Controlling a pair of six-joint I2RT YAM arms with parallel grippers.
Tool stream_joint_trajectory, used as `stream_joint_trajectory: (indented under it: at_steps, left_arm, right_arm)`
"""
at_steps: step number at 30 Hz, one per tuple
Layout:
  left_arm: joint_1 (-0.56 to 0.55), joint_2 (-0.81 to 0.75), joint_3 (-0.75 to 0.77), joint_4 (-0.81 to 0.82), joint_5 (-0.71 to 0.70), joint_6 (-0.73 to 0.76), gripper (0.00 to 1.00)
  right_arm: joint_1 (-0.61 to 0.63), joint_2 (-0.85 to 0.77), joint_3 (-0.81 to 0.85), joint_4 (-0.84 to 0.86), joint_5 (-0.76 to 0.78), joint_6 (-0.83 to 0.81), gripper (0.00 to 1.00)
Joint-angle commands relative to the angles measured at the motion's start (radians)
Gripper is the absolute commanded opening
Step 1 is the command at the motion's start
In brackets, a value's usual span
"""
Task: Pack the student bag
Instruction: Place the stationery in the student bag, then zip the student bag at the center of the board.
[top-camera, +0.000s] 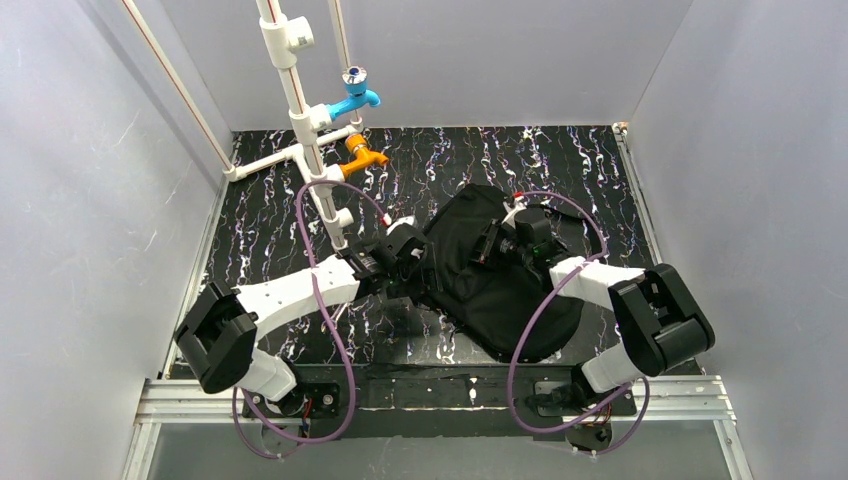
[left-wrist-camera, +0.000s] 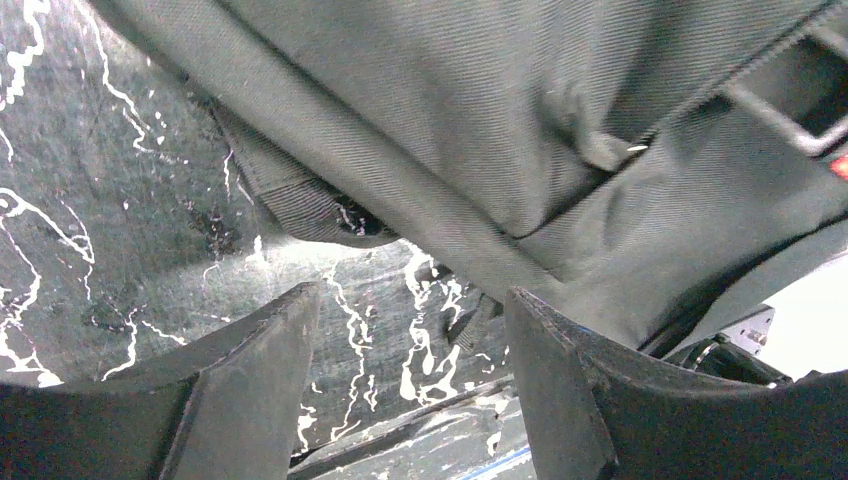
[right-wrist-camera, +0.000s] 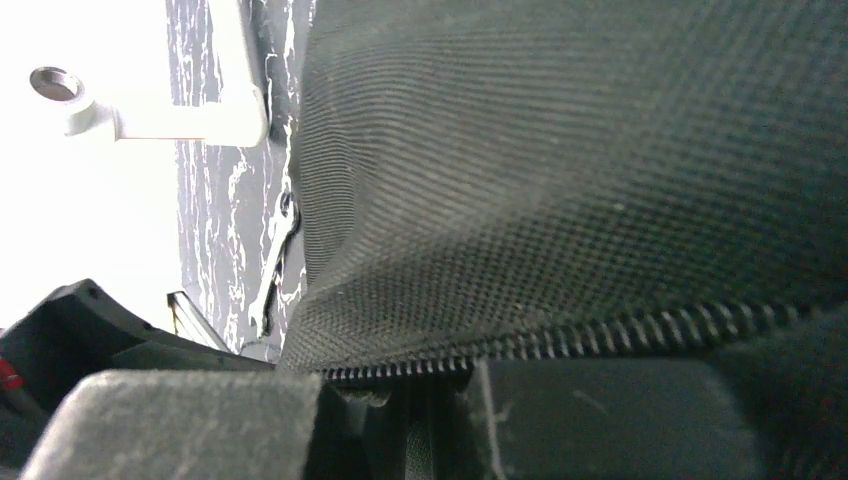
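Right tool (right-wrist-camera: 400, 420) sits pressed into the student bag (top-camera: 490, 275), fingers nearly together with the zipper line (right-wrist-camera: 620, 330) running right across the tips; it looks pinched on fabric at the zipper, though the exact bite is hidden. Bag cloth fills most of the space ahead of and above this tool in the right wrist view, so contact is likely.

Left tool (left-wrist-camera: 410, 400) is spread wide, nothing between the fingers (left-wrist-camera: 250, 380). Bag edge lies just ahead of and above its tips, a fold and a strap end (left-wrist-camera: 310, 205) hanging over the marbled counter (left-wrist-camera: 90, 250); near, not touching as far as visible.

From above, the bag lies on the counter between the two tools, mostly under the right one, just to the right of the left one. Long axis runs diagonally, from the far end past the right tool to the near end close to the right arm base. Which end is the top cannot be told. Right arm is the nearer, already on it.

Judgement: the opening is being worked at the zipper; the left tool would need to close on the bag edge ahead to brace it.

Beyond the left tool stands a white pipe rack (top-camera: 300, 120) with blue and orange taps.
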Motion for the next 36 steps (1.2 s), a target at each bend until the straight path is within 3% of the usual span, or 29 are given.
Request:
stream_joint_trajectory:
  at_steps: [1, 5, 11, 16, 21, 28, 36]
  left_arm:
    - [0.004, -0.049, -0.074, 0.036, -0.004, -0.079, 0.67]
    - [0.004, -0.078, -0.174, 0.161, 0.018, -0.158, 0.66]
    - [0.004, -0.134, -0.285, 0.284, 0.025, -0.234, 0.66]
    - [0.004, -0.174, -0.362, 0.379, 0.026, -0.329, 0.69]
    - [0.004, -0.197, -0.374, 0.379, 0.031, -0.389, 0.68]
    - [0.004, -0.233, -0.41, 0.376, 0.028, -0.424, 0.66]
    - [0.004, -0.217, -0.405, 0.386, 0.053, -0.476, 0.66]
  right_arm:
    - [-0.003, -0.051, 0.068, -0.03, 0.041, -0.048, 0.18]
    - [-0.01, -0.155, 0.131, -0.432, 0.117, -0.224, 0.23]
    - [0.0, -0.383, 0.193, -0.805, 0.228, -0.519, 0.48]
    - [0.108, -0.387, 0.263, -0.769, 0.17, -0.646, 0.59]
    - [0.317, -0.251, 0.359, -0.744, 0.33, -0.727, 0.67]
    - [0.465, -0.078, 0.474, -0.763, 0.518, -0.822, 0.61]
    - [0.524, 0.058, 0.489, -0.74, 0.723, -0.884, 0.52]
